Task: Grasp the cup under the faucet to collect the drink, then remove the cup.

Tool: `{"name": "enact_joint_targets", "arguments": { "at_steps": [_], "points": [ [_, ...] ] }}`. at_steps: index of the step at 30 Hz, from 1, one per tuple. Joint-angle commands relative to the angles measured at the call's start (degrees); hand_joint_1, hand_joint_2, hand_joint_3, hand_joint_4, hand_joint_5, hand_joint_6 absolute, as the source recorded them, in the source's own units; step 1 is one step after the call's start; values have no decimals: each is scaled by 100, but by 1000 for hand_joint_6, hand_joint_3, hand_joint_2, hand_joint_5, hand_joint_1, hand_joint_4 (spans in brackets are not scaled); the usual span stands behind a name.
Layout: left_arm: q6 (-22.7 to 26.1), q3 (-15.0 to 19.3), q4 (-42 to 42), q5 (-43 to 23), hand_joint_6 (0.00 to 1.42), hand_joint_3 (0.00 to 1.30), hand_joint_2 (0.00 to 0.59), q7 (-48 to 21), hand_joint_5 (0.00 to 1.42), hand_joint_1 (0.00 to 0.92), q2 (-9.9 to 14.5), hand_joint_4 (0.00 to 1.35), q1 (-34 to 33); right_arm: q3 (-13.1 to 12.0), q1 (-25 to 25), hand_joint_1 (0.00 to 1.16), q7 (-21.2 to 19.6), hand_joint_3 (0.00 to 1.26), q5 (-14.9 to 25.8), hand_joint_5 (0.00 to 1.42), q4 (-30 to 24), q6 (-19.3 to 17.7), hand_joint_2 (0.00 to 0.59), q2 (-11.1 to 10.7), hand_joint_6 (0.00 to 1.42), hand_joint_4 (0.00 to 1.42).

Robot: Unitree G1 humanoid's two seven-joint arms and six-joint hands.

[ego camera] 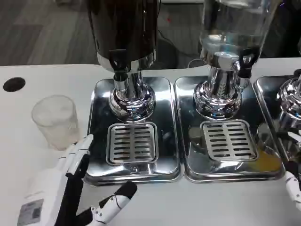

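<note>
Just beyond the left hand's [66,186] white-and-black fingers [80,150] stands a frosted, clear cup [55,121] on the white table [28,155]. To the right of those fingers lie mirror-silver trays [99,160] with dark-slotted grilles [132,142]. One dispenser [124,28] is dark, its neighbour [233,26] clear. The right hand's fingers [294,181] are white and black.

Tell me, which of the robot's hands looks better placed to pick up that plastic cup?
The left hand, probably. It is open, with fingertips right beside the clear cup standing on the white table left of the dark dispenser. The right hand sits at the far right edge, beyond both drip trays.
</note>
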Motion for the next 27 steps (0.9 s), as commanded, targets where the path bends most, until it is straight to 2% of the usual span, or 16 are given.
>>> {"name": "enact_joint_targets", "arguments": {
  "at_steps": [1, 20, 27],
  "points": [
    [38, -3, 22, 31, 335, 114, 104, -44, 109, 0, 2, 31, -26, -20, -38, 473, 43, 222, 60, 100, -51, -32, 586, 14, 0, 120],
    [-2, 62, -20, -47, 333, 114, 103, -16, 112, 0, 6, 41, 57, -32, -14, 473, 69, 231, 100, 107, -77, -48, 586, 38, 0, 131],
    [-229, 228, -5, -424, 358, 114, 100, 66, 127, 0, -9, 48, 208, -6, 30, 473, 88, 231, 101, 107, -121, -39, 586, 75, 0, 131]
  ]
}}
